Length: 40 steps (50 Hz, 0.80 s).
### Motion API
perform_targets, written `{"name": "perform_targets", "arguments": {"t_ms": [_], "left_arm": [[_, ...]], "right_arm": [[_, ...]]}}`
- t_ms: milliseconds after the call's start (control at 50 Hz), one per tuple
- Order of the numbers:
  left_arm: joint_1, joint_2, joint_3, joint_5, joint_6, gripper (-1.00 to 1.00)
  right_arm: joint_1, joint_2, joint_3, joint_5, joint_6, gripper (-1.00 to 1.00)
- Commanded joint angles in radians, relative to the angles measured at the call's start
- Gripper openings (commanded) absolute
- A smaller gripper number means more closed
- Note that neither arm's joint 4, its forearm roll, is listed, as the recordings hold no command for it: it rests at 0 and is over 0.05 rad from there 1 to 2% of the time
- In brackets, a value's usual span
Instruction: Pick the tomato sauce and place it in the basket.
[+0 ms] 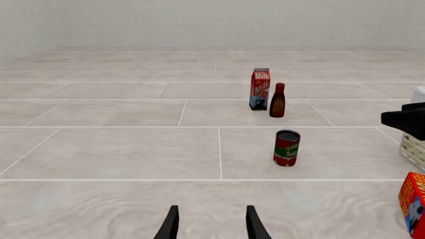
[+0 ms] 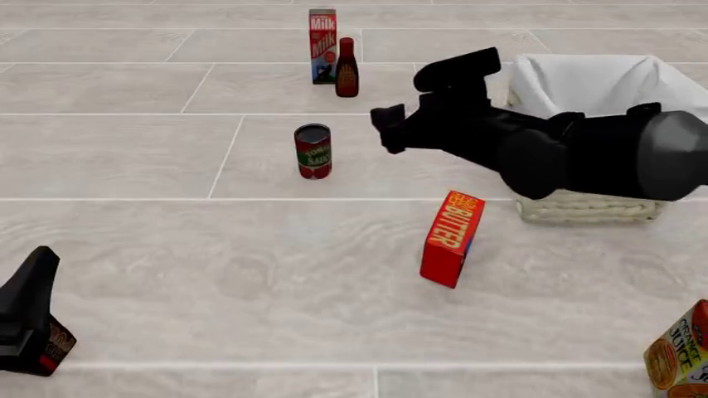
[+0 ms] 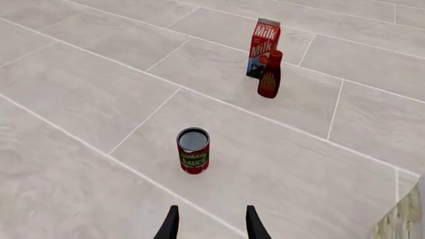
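at the near left corner of the tabletop (image 2: 166,274) sits the left gripper (image 1: 212,222), low over the surface, its jaws parted with nothing between them. further in, left of the middle, the tomato sauce (image 2: 313,151) stands upright on its own, dark metal top up, red and green label facing forward, touching nothing. toward the far edge, beyond the can, a milk carton (image 2: 322,46) stands upright with a dark red-brown bottle (image 2: 346,68) just beside it on its right. right of the can and apart from it, the right gripper (image 3: 212,222) points at the can from above, jaws spread wide and empty. nearer the front edge, about the middle, a red butter box (image 2: 452,239) stands tilted. the basket (image 2: 586,207) rests by the right edge, its white lining folded over the rim, partly hidden behind the right arm. at the near right corner an orange juice carton (image 2: 677,356) shows partly.
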<state>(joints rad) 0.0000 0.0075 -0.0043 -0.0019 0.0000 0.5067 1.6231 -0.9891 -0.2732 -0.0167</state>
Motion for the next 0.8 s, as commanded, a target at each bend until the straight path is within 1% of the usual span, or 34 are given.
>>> {"name": "perform_targets", "arguments": {"t_ms": [20,80,100,200,340,800], "left_arm": [[0.000,0.000,0.000,0.000,0.000,1.00],[0.000,0.000,0.000,0.000,0.000,1.00],[0.000,0.000,0.000,0.000,0.000,1.00],[0.000,0.000,0.000,0.000,0.000,1.00],[0.000,0.000,0.000,0.000,0.000,1.00],[0.000,0.000,0.000,0.000,0.000,1.00]], "right_arm": [[0.007,0.079,-0.065,0.005,-0.008,1.00],[0.003,0.097,-0.081,0.004,-0.014,1.00],[0.002,0.104,-0.089,0.005,-0.001,1.00],[-0.008,0.145,-0.115,-0.007,-0.014,1.00],[-0.016,0.188,-0.157,-0.005,-0.015,1.00],[0.017,0.302,-0.267,0.014,-0.023,1.00]]}}
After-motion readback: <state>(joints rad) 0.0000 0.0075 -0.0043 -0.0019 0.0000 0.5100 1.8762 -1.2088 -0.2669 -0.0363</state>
